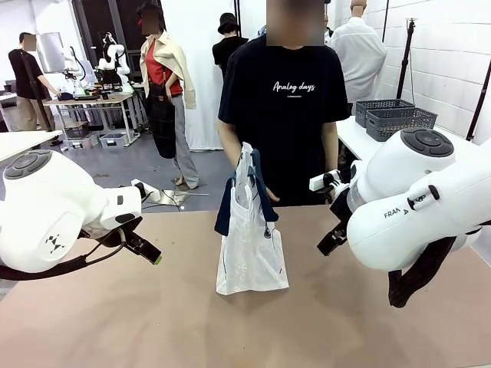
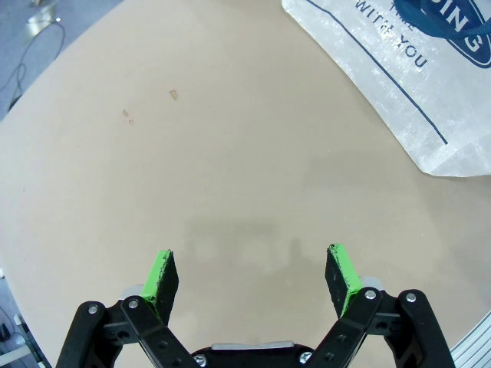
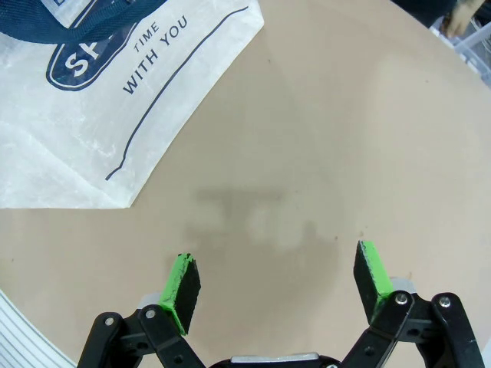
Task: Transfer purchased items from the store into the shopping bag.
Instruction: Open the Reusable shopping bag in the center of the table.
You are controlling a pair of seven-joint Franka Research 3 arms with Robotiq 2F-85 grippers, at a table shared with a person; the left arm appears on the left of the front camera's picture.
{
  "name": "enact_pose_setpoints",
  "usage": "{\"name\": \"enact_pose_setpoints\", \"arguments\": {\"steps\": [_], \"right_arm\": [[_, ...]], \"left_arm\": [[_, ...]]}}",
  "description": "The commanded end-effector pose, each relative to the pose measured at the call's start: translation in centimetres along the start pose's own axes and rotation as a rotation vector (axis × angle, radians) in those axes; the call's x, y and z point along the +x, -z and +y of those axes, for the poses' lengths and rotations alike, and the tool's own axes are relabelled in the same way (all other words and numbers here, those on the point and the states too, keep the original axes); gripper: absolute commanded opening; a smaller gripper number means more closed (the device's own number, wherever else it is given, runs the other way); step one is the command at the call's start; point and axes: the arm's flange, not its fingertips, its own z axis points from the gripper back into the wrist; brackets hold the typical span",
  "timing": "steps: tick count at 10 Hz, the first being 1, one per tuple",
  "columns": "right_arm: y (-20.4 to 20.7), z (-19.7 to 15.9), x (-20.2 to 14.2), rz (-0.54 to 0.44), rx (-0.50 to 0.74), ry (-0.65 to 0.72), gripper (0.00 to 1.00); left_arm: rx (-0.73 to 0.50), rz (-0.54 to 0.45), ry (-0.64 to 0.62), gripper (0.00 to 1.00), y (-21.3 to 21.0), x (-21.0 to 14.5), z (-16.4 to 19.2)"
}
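The shopping bag (image 1: 252,249) stands upright at the far middle of the worktop (image 1: 153,322), its base on the surface and its navy strap handles (image 1: 261,195) hanging down just in front of the person (image 1: 284,100). Navy lettering shows on its side in both wrist views. The left hand (image 2: 253,272) hovers over bare worktop with its green pads (image 2: 161,274) spread wide, holding nothing. The right hand (image 3: 276,280) is equally wide and empty, near the bag's bottom corner.

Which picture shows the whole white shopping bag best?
The front view: the whole shopping bag, handles to bottom, stands on the table in front of the person. Each wrist view catches just one printed corner.
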Motion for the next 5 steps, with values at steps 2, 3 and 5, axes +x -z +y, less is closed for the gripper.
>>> {"name": "enact_pose_setpoints", "arguments": {"steps": [2,3,5], "right_arm": [[-1.0,0.8,1.4,-0.033,0.118,0.0,1.0],[-1.8,0.9,2.7,-0.031,0.16,0.016,1.0],[-3.1,0.7,5.3,-0.003,0.173,0.047,1.0]], "left_arm": [[-0.094,0.014,0.014,1.0,-2.2,1.2,-0.9],[-0.113,0.026,0.034,1.0,-3.5,2.2,-1.6],[-0.167,0.087,0.019,1.0,-5.2,3.7,-2.4]]}}
